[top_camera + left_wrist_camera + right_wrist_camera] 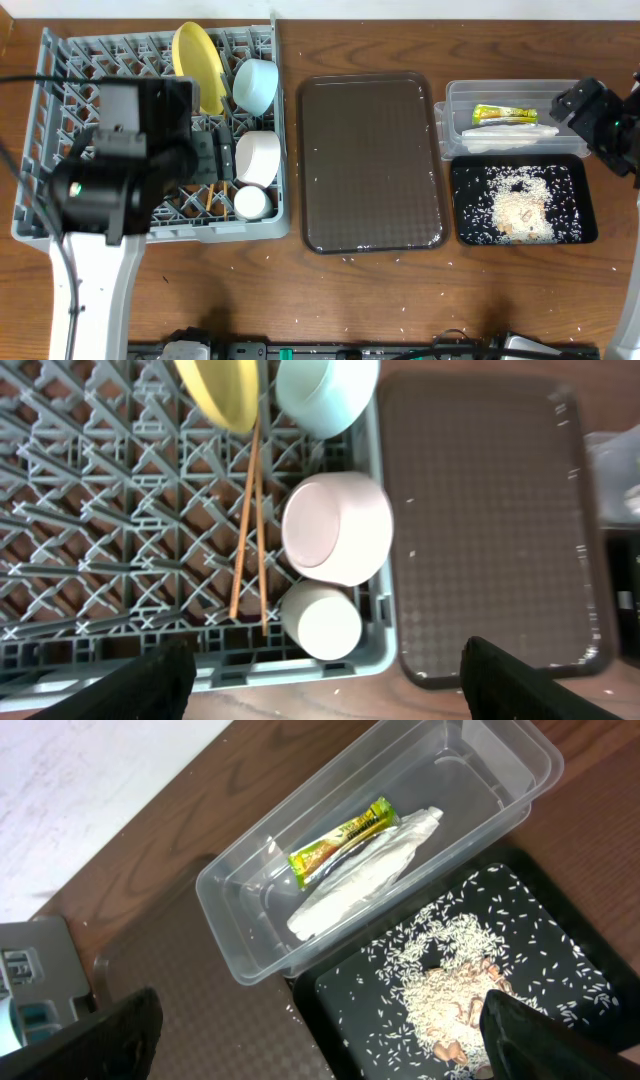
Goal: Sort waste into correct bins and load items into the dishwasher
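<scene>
Brown wooden desk (400,300) fills the view, and a wide strip of wood shows along its front edge, flecked with stray grains. We see the grey rack (60,60) at the left, its right wall just beside the brown tray (370,160). That tray lies between the rack and the two bins, with a narrow gap on each side.

At the far right the clear tub (455,100) sits behind the black tray (465,175), long sides meeting.

The dishes crowd the rack's right columns. The yellow plate (198,62) stands on edge at the back and the blue bowl (256,84) is just right of it. In front come the white bowl (257,157), tipped on its side, and the cup (251,202). The chopsticks (250,520) lie together, long axis running from under the plate toward the rack's front wall.

In the tub, the yellow-green wrapper (503,113) and white wrapper (510,131) lie side by side along its length. Rice (515,205) is heaped in the black tray.

The left pincer (330,682) hangs over the rack, fingers wide apart. The right pincer (325,1045) hovers over the bins, also spread.
</scene>
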Controlling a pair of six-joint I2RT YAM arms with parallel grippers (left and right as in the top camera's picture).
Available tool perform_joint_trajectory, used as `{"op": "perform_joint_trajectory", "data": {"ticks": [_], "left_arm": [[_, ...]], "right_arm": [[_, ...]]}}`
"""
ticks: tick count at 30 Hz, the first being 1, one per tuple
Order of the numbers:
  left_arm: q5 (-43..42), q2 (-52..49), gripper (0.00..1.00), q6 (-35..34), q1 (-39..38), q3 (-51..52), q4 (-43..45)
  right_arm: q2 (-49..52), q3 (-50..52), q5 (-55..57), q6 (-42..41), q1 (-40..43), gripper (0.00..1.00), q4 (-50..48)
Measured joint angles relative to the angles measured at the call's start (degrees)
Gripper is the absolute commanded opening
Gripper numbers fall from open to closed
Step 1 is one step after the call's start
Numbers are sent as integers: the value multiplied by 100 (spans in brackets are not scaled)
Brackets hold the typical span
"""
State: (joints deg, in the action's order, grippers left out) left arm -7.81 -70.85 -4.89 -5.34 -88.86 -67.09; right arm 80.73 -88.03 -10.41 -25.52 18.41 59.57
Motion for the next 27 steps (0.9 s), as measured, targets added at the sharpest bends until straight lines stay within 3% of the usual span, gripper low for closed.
{"op": "perform_joint_trajectory", "data": {"ticks": [15,20,27], "left_arm": [[136,435,87,212,-2,4,20],[514,719,87,374,-2,352,560],[647,2234,87,682,236,2050,2293]], "right_arm": [[0,0,0,0,0,99,-2],[0,0,-2,0,0,99,0],[0,2,0,-2,0,99,-4]]}}
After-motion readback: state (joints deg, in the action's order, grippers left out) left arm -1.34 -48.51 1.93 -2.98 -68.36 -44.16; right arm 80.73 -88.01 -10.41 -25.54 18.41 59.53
